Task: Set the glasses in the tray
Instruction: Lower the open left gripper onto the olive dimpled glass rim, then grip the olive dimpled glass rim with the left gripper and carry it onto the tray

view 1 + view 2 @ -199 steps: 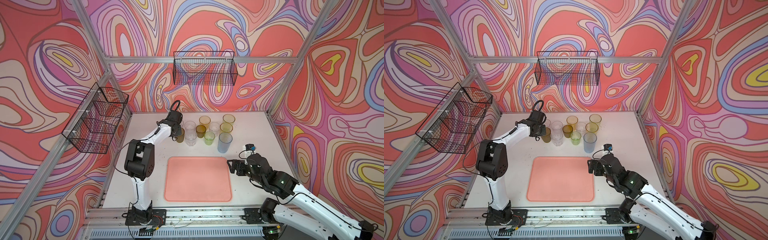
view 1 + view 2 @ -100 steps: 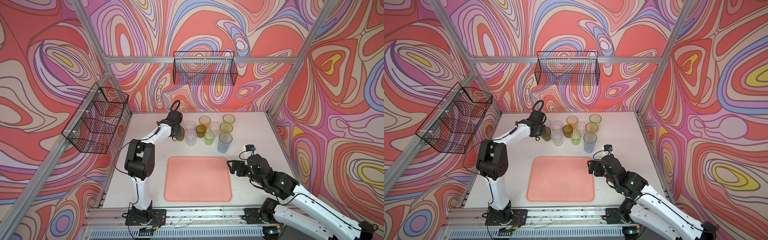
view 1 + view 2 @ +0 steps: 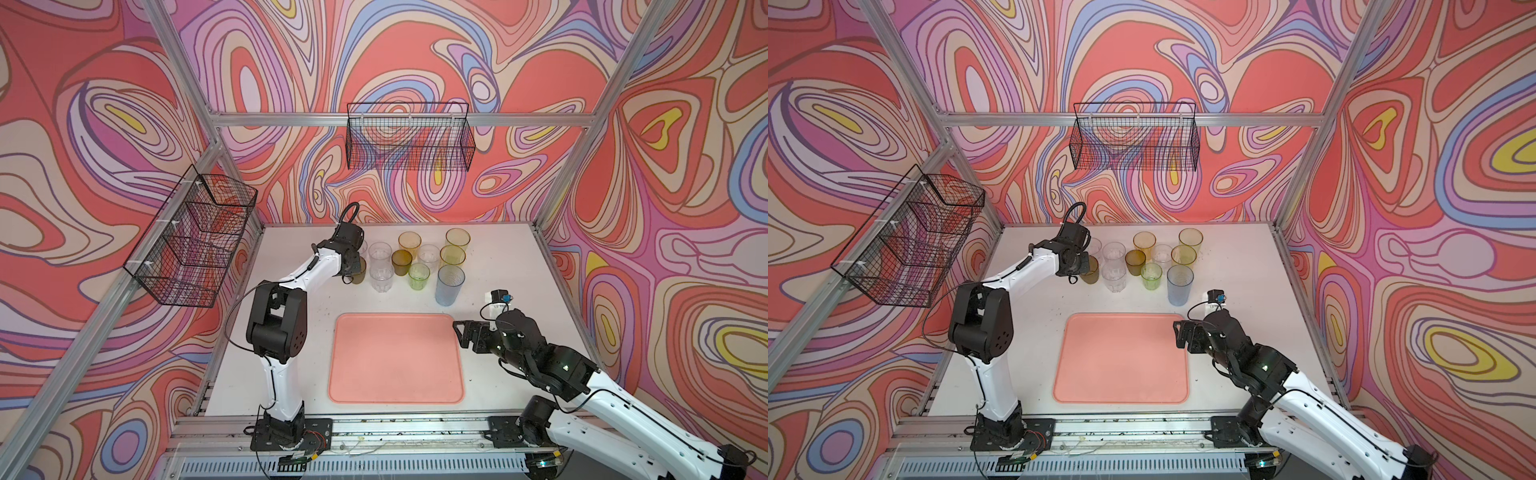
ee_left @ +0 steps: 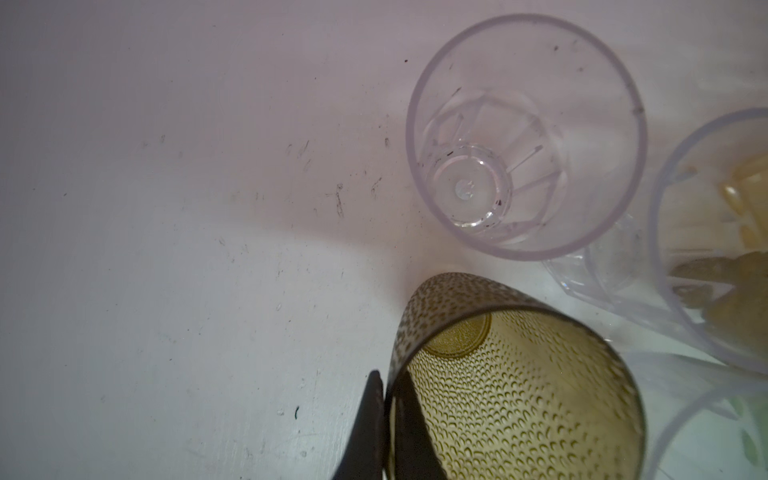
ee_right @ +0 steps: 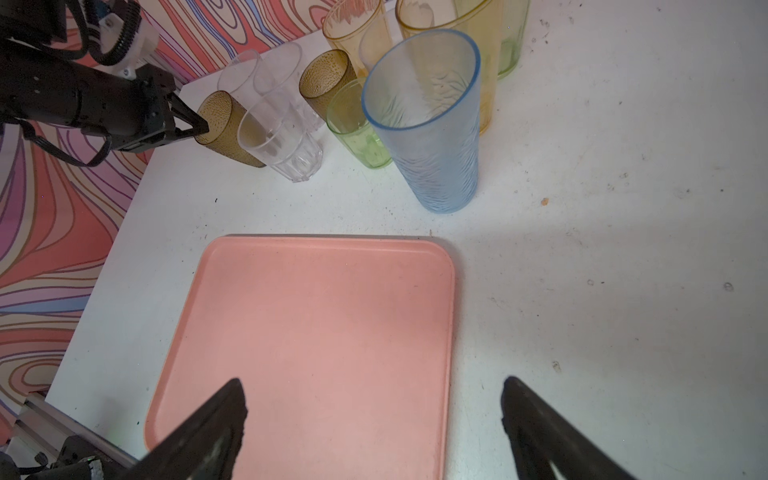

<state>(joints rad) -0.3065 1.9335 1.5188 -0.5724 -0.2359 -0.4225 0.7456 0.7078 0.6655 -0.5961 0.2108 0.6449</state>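
Nearest, the flat salmon-pink tray lies bare, the right gripper gaping empty at its right edge. Beyond it, at the left end of the tumbler cluster, the left gripper is clamped on the rim of a dimpled brown-amber tumbler; the tray lies nearer and rightward.

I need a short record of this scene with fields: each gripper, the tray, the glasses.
tray: no glass in it
left gripper: shut on the rim of the brown glass, one finger inside, one outside
brown glass: tilted, at the left end of the group
right gripper: open, holds nothing, over the tray's right edge
other glasses: upright on the table behind the tray
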